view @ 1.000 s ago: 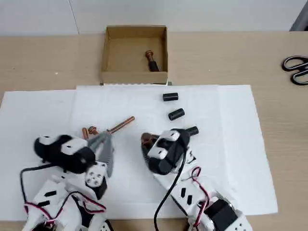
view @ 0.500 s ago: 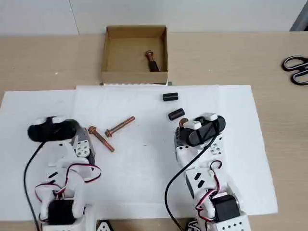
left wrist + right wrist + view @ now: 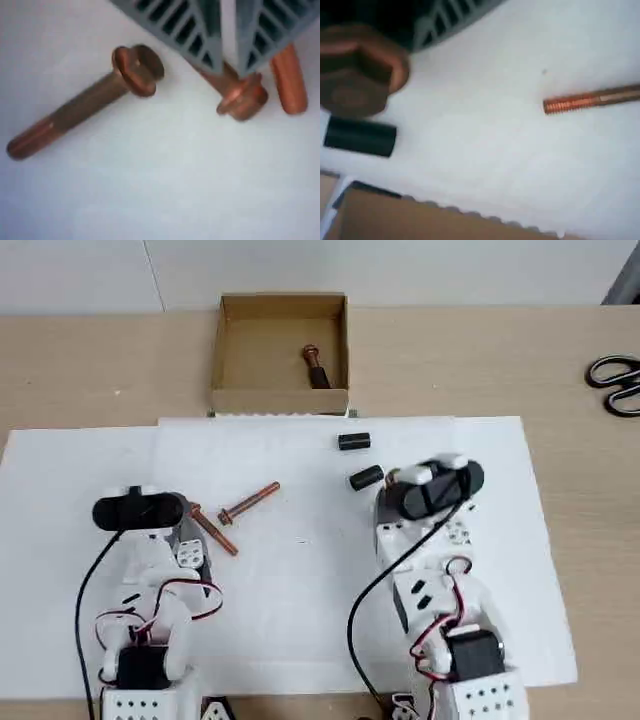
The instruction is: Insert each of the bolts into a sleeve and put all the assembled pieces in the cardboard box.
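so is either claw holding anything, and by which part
Right claw holds a copper-coloured metal bolt, apparently by the shank; its head sticks out. Left claw: nothing.

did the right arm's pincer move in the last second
Yes. In the high view the right pincer has swung rightward and toward the cardboard box, and is now beside the nearer black sleeve.
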Robot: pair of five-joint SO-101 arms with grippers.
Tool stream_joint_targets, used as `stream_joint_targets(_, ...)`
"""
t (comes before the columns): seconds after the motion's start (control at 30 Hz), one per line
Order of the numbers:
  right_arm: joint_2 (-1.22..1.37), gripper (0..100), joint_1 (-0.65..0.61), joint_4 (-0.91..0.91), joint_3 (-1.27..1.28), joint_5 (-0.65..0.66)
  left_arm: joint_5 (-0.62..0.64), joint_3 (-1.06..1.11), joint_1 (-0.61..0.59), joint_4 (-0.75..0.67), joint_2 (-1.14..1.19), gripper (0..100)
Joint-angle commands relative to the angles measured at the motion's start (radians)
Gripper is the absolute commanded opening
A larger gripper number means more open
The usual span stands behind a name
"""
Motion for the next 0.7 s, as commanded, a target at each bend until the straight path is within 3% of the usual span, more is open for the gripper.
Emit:
stream_joint_targets(0.0,0.225,0.2,0.008,-0.108,-0.178,-0.012,-0.002,-0.004,0.009,-0.044,-0.008,1)
stream_joint_targets(0.33,0.905,0.2,0.002,-0.288,-0.617,-0.009,-0.002,-0.004,0.009,-0.026,-0.006,1)
stream_joint_targets(0.67,1.477,0.2,-0.010,-0.300,-1.191,-0.008,-0.002,-0.004,0.009,-0.025,-0.006,1)
